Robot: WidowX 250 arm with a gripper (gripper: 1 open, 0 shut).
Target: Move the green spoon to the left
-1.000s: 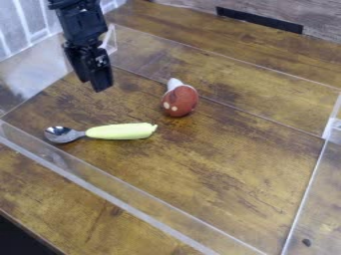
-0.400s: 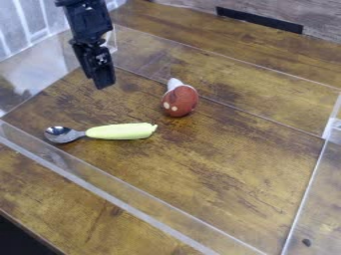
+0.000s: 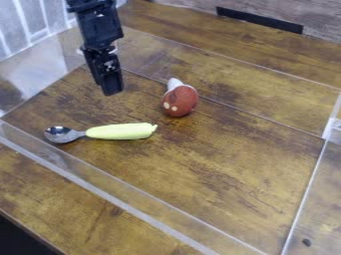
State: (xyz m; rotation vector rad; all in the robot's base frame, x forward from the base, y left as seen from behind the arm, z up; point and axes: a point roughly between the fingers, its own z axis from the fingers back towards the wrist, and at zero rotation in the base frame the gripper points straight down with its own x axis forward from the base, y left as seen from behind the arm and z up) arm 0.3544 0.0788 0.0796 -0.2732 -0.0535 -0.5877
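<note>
The green spoon lies flat on the wooden table, its yellow-green handle pointing right and its silver bowl at the left end. My black gripper hangs above and behind it, fingers pointing down. Its jaws stand open with nothing between them, well clear of the spoon.
A reddish-brown rounded object with a pale stub sits right of the gripper. Low clear plastic walls fence the work area along the front, left and right. A dark slot runs along the back of the table.
The gripper has shifted to the right and slightly down, toward the middle of the table. The spoon and the brown object have not moved.
</note>
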